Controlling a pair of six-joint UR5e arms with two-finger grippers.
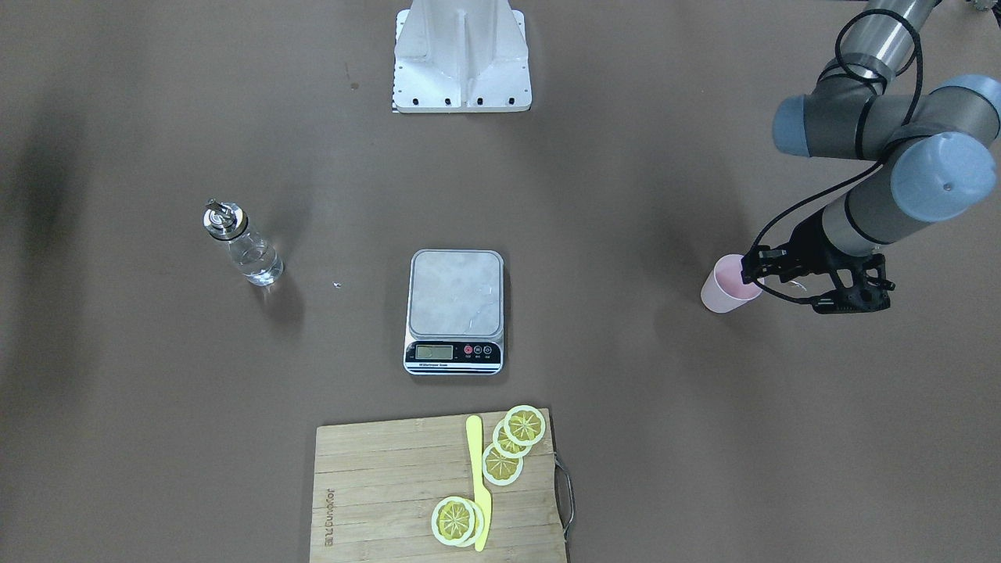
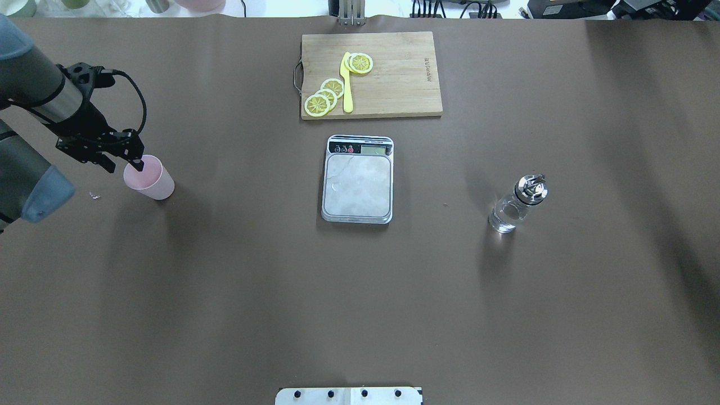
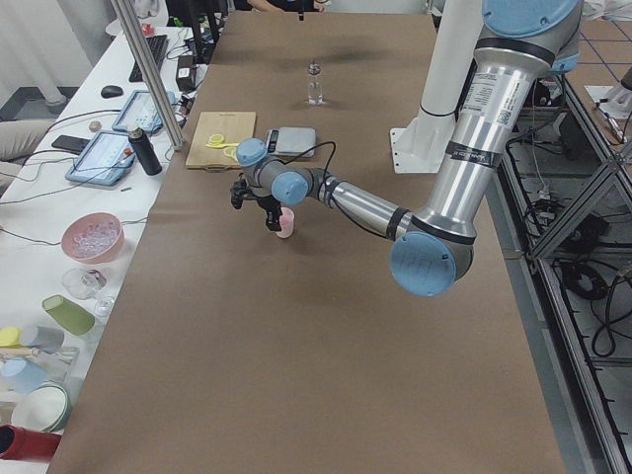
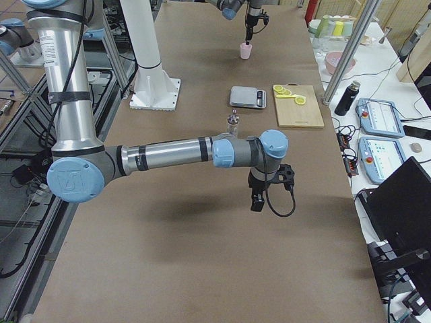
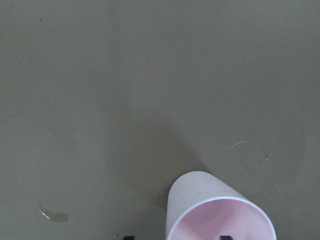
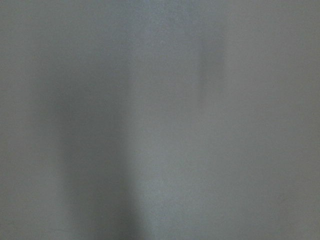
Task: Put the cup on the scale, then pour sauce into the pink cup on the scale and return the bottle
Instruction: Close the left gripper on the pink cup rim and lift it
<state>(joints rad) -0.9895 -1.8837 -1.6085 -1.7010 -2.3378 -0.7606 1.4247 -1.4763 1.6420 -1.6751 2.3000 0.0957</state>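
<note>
The pale-pink cup (image 2: 151, 179) stands upright on the table far to the robot's left, also in the front view (image 1: 726, 291) and the left wrist view (image 5: 215, 215). My left gripper (image 2: 125, 166) is open and straddles the cup's wall, one fingertip inside the rim and one outside. The scale (image 2: 358, 188) sits at the table's middle with a bare platform. The glass bottle (image 2: 514, 207) with clear sauce stands upright to the scale's right. My right gripper (image 4: 256, 202) shows only in the exterior right view, hanging over bare table; it is open.
A wooden cutting board (image 2: 394, 73) with lemon slices and a yellow knife (image 2: 346, 84) lies beyond the scale. The robot's white base (image 1: 461, 55) stands at the near table edge. Bowls and cups stand on a side bench in the exterior left view.
</note>
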